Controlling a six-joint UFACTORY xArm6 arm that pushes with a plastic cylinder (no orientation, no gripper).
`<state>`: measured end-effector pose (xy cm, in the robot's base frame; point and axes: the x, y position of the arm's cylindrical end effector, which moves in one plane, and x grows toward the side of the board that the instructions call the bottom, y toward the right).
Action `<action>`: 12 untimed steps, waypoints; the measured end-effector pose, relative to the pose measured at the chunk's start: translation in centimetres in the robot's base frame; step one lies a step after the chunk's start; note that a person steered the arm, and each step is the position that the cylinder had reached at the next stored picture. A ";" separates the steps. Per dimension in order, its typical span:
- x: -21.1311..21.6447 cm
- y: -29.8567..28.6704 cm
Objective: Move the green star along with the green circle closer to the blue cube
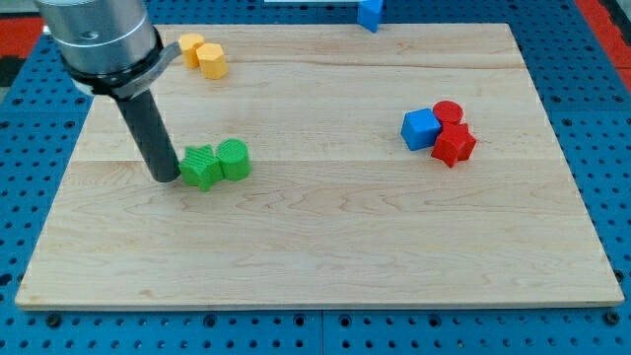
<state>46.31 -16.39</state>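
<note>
The green star lies left of the board's middle, touching the green circle on its right. My tip rests on the board right against the star's left side. The blue cube sits toward the view's right, well apart from the green pair, with the red circle and a red star touching it on its right.
A yellow block and a yellow hexagon sit near the top left of the wooden board. Another blue block lies at the board's top edge. The arm's grey body hangs over the top left corner.
</note>
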 end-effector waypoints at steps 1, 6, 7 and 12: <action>-0.2 1.7; -3.1 7.3; -3.7 8.3; -4.8 15.2</action>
